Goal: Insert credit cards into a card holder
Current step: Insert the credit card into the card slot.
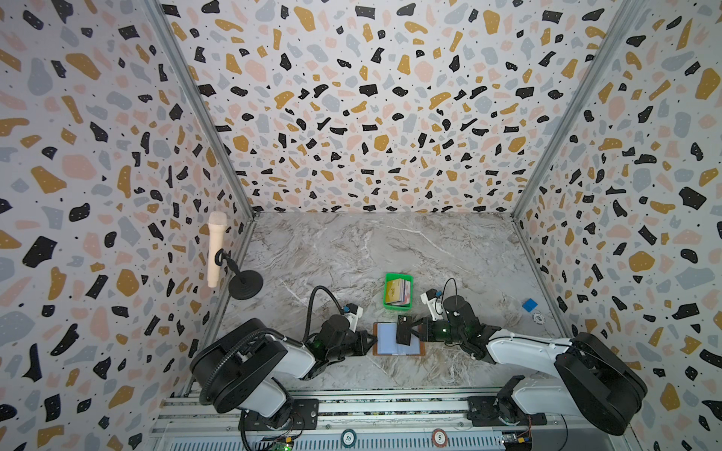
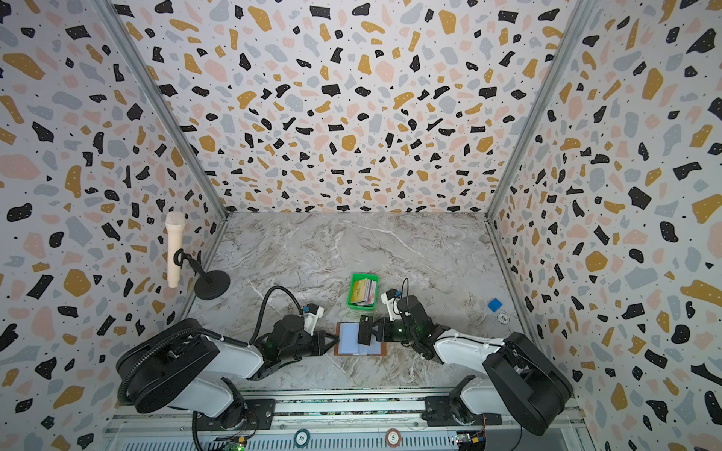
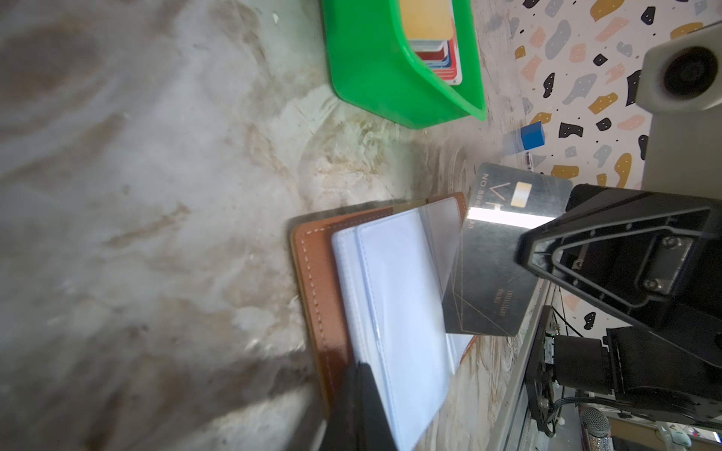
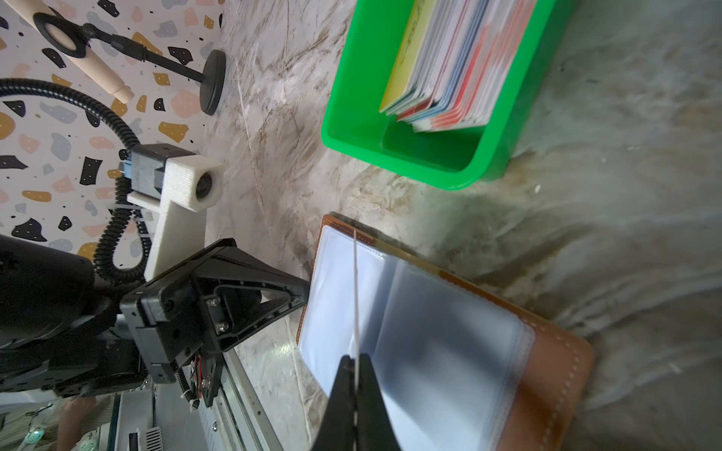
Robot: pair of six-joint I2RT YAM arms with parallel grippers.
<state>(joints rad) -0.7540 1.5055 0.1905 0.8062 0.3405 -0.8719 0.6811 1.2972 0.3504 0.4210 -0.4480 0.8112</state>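
The card holder [image 1: 386,340] is being shown lying open and flat on the marble table [image 1: 351,250], at the near side, between the two grippers. A dark card [image 3: 496,273] is being clamped on edge by the right gripper [image 4: 354,365] over the holder's clear sleeves. The left gripper [image 1: 370,340] is being held closed, its tips touching the holder's left edge; whether a sleeve is being pinched cannot be told. The stack of credit cards [image 1: 398,292] is being held in the green tray [image 1: 397,307], just beyond the holder.
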